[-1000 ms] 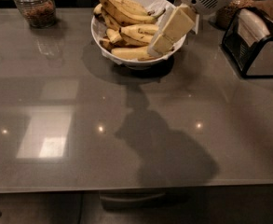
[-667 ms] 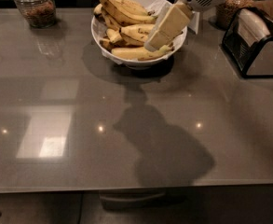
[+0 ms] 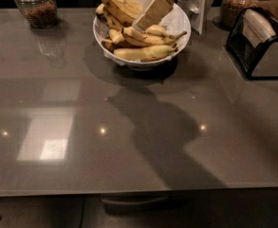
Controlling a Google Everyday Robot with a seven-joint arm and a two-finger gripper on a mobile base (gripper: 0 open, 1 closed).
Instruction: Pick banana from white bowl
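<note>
The white bowl [image 3: 180,28] stands at the back middle of the grey table and holds several yellow, brown-spotted bananas [image 3: 143,53]. My gripper [image 3: 150,14] comes down from the top right and hangs over the middle of the bowl, its pale fingers just above the bananas. It holds nothing that I can see.
A glass jar [image 3: 35,6] with brown contents stands at the back left. Another jar [image 3: 240,6] stands at the back right, next to a black wire holder [image 3: 262,44] with white and brown paper. A white card [image 3: 198,13] stands behind the bowl.
The gripper has moved left and further over the bowl's middle. The view has not shifted, so the bowl sits in the same place in view.
</note>
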